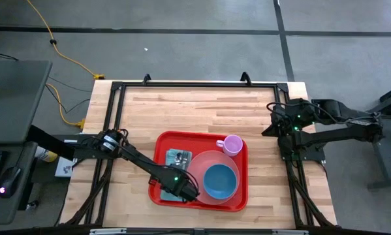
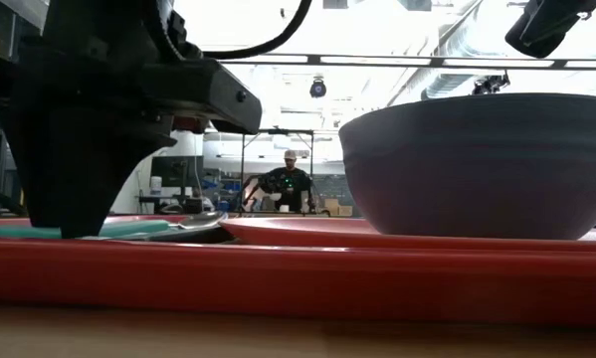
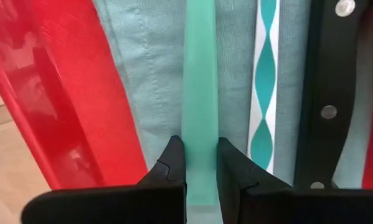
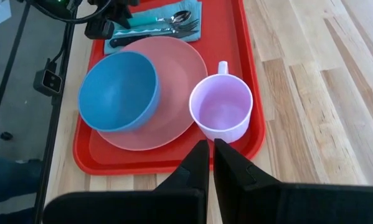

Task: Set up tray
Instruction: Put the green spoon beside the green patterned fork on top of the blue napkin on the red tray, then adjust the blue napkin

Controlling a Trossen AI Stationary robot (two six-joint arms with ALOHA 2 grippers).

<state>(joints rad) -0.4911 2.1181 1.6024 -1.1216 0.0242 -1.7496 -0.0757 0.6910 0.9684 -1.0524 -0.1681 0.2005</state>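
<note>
The left gripper [image 3: 201, 163] pinches a teal utensil handle [image 3: 200, 93], laying it on the napkin [image 3: 155, 74] in the red tray [image 1: 237, 199] on the desk. The right gripper [image 4: 207, 163], pressed together, waits by the desk's right edge.

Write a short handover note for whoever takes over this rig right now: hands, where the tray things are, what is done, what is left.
Left hand: low over the near left part of the red tray, fingers closed on the mint-green utensil handle, which lies on the teal napkin.
Right hand: shut, holding nothing, parked at the table's right edge.
On the tray: pink plate with the blue bowl on it, lilac mug at the plate's far right, napkin with black-handled knife and cutlery on the left.
Done: dishes, mug and napkin are placed.
Left: probably release the green utensil and withdraw the left arm.
</note>
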